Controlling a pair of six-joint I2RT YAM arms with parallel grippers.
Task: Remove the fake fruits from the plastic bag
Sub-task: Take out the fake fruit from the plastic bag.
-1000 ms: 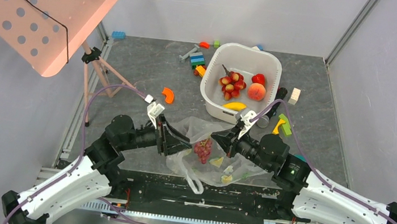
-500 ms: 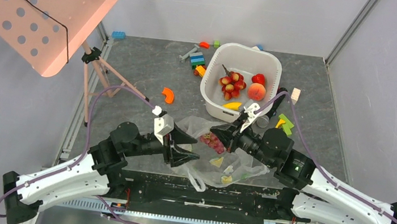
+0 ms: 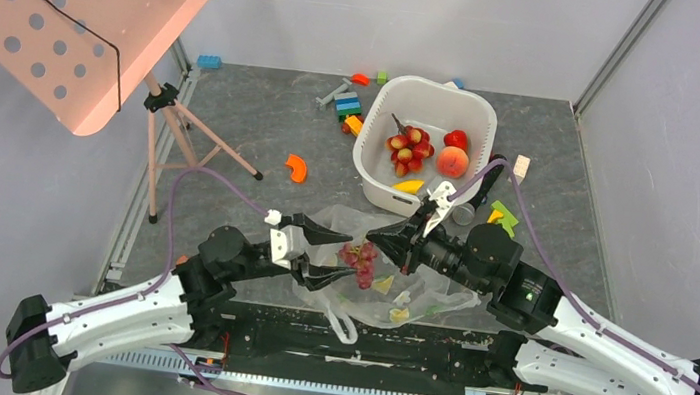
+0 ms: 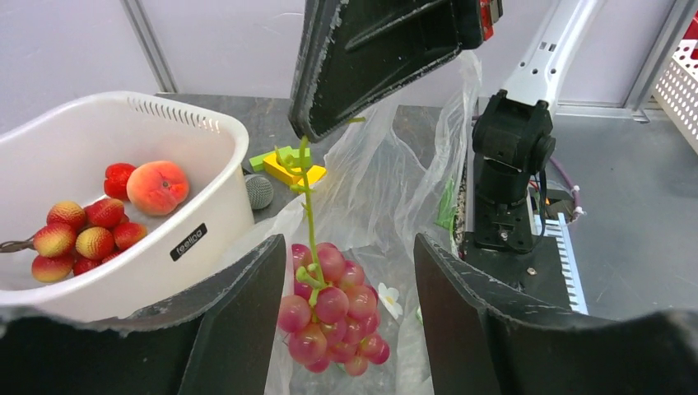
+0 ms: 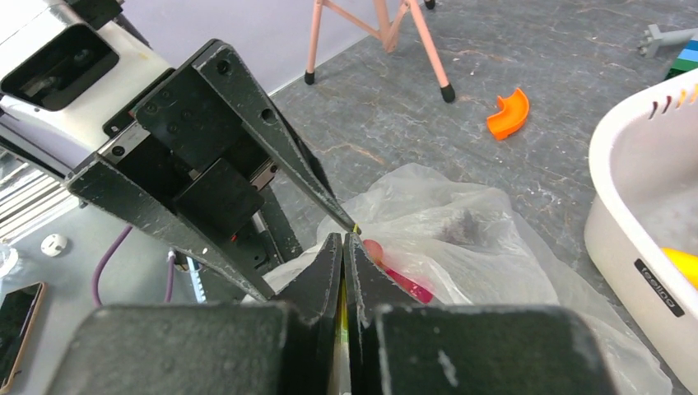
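My right gripper (image 3: 376, 238) is shut on the green stem of a pink-red grape bunch (image 3: 358, 262) and holds it hanging above the clear plastic bag (image 3: 420, 292). In the left wrist view the bunch (image 4: 329, 309) hangs between my open left gripper's (image 4: 350, 317) fingers, close to the left one. My left gripper (image 3: 343, 254) is open around it. Pale wedges (image 3: 382, 284) lie in the bag. The white basin (image 3: 483, 108) holds a red-yellow grape bunch (image 3: 408, 147), a strawberry (image 3: 455, 138), a peach (image 3: 452, 162) and a yellow piece (image 3: 413, 186).
The flat orange curved piece (image 3: 297, 167) lies left of the basin. Toy blocks (image 3: 347, 107) are scattered behind the basin and to its right (image 3: 500, 216). A pink perforated stand (image 3: 66, 12) on a tripod fills the far left.
My left gripper swung in from the bag's left side and opened around the grape bunch. My right gripper shifted slightly, and the bunch now hangs from its stem.
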